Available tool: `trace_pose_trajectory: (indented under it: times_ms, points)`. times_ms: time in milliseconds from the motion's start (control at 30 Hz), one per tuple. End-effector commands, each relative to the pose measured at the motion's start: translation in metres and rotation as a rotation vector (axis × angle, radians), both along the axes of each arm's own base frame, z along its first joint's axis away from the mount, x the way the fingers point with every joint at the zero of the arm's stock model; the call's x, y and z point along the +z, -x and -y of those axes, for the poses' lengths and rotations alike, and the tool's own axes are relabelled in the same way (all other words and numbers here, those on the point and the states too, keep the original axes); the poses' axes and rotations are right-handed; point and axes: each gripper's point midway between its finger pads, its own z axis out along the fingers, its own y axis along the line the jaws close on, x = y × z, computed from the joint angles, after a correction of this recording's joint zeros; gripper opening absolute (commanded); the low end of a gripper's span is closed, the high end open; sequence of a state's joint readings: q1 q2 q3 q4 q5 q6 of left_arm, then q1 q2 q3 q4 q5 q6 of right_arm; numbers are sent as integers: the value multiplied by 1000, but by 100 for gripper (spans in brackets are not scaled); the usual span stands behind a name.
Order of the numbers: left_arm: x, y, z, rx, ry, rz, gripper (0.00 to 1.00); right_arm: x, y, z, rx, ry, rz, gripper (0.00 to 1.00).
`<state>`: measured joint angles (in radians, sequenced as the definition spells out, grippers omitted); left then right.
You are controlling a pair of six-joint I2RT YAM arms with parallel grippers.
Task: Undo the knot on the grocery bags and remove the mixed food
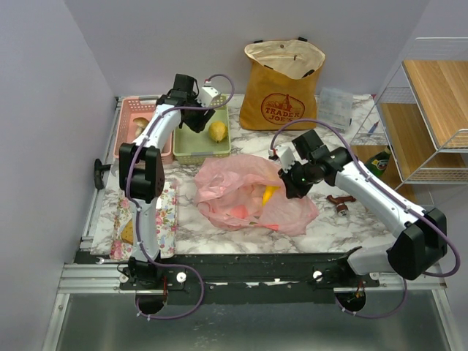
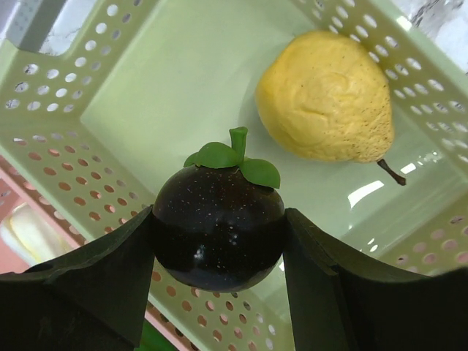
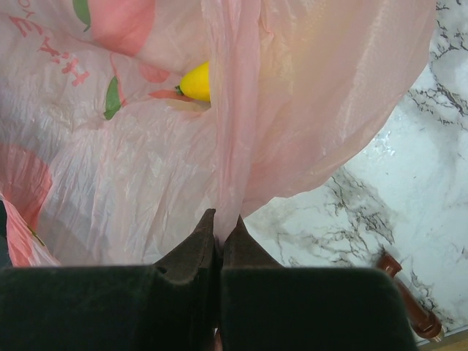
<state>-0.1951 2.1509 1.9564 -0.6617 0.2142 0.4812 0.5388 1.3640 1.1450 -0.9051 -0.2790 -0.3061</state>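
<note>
My left gripper (image 2: 218,241) is shut on a dark round fruit (image 2: 218,227) with a green leafy top and holds it over the green slotted basket (image 2: 131,95). A yellow pear-shaped fruit (image 2: 325,99) lies in that basket; it also shows in the top view (image 1: 218,131). My right gripper (image 3: 221,227) is shut on a fold of the translucent pink plastic bag (image 3: 234,131), which lies crumpled mid-table (image 1: 245,194). A yellow item (image 3: 196,82) shows inside the bag. The mustard-yellow Trader Joe's tote (image 1: 281,86) stands open at the back.
A pink slotted basket (image 1: 139,124) sits left of the green one (image 1: 201,150). A floral cloth with a bread slice (image 1: 128,230) lies front left. A small brown object (image 1: 341,202) lies right of the bag. A wire shelf unit (image 1: 428,110) stands at the right.
</note>
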Motion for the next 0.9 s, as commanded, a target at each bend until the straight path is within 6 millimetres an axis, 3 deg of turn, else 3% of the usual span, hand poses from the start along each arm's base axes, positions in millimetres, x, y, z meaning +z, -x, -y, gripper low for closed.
trace_pose_trajectory:
  times_ms: [0, 100, 200, 467, 500, 600, 700, 800, 867]
  points:
    - [-16, -11, -10, -32, -113, 8, 45, 7, -12, -6, -1, -21, 26, 1]
    - [-34, -12, -15, -29, -138, -31, 48, 8, -13, -9, 1, -29, 21, 1]
    - [-35, -10, -10, -38, -108, -53, 59, 7, -14, -10, 2, -30, 13, 1]
    - [-15, 2, -9, -60, -100, -49, 90, 8, -18, -14, 12, -37, 12, 1]
    - [-7, 4, -9, -64, -93, -39, 98, 8, -18, -15, 13, -39, 12, 1]
    - [29, 10, -8, -65, -62, 22, 98, 10, -18, -16, 16, -42, 13, 1]
    - [104, 29, 10, -122, 96, 139, 98, 11, -18, -16, 18, -45, 19, 1]
    - [179, 86, 47, -332, 245, 264, 98, 11, -17, -16, 15, -57, 25, 1]
    - [206, 134, 73, -477, 309, 325, 98, 11, -15, -17, 14, -66, 23, 1]
